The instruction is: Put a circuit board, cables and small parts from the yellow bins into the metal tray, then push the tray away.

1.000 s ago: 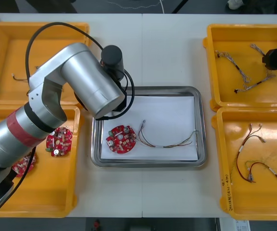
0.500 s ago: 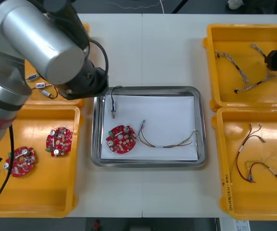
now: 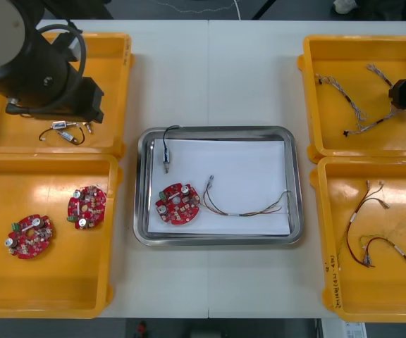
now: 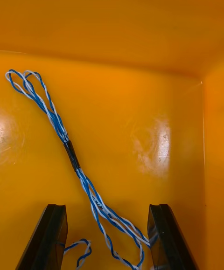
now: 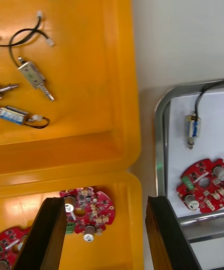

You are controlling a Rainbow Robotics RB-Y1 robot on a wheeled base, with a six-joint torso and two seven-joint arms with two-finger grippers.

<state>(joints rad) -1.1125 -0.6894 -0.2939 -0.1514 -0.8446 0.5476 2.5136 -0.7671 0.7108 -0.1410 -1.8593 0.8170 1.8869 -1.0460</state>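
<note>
Wrist views: released right end effector (image 4: 107,244) straddles a cable (image 4: 70,153); released left end effector (image 5: 109,237) hangs over bins (image 5: 116,88) on the desk (image 5: 177,27)

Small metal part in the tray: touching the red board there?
Apart. In the left wrist view, white floor of the metal tray shows between the small metal part and the circuit board; the front view agrees.

Four bins (image 3: 48,289), one tray (image 3: 217,131), three circuit boards (image 3: 177,204), perhaps six cables (image 3: 242,213).
</note>
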